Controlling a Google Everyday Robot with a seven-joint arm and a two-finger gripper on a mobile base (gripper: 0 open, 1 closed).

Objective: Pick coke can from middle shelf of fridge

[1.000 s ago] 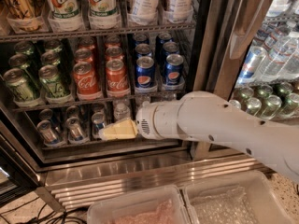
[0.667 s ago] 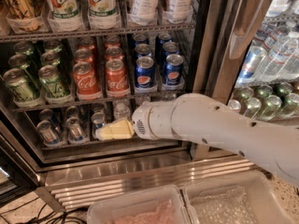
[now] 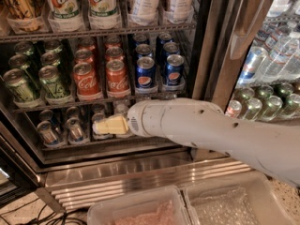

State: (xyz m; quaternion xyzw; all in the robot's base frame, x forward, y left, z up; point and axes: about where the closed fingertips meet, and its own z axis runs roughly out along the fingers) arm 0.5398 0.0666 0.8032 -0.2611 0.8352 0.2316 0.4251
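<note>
Two rows of red coke cans stand on the middle shelf (image 3: 61, 104) of the open fridge (image 3: 140, 165). The front ones are a left can (image 3: 85, 81) and a right can (image 3: 117, 78). Green cans (image 3: 52, 81) stand to their left and blue Pepsi cans (image 3: 145, 71) to their right. My gripper (image 3: 110, 124), cream-coloured at the end of the white arm (image 3: 211, 130), points left. It is below the middle shelf, in front of the bottom shelf's cans, under the right front coke can. It holds nothing.
Tall 7UP cans (image 3: 101, 3) and bottles fill the top shelf. Silver cans (image 3: 49, 130) stand on the bottom shelf. The door frame (image 3: 220, 46) is at the right, with water bottles (image 3: 276, 55) beyond it. Two plastic bins (image 3: 187, 207) sit below.
The arm has moved a little to the left and slightly up, bringing the gripper nearer the underside of the middle shelf. The cans have not moved.
</note>
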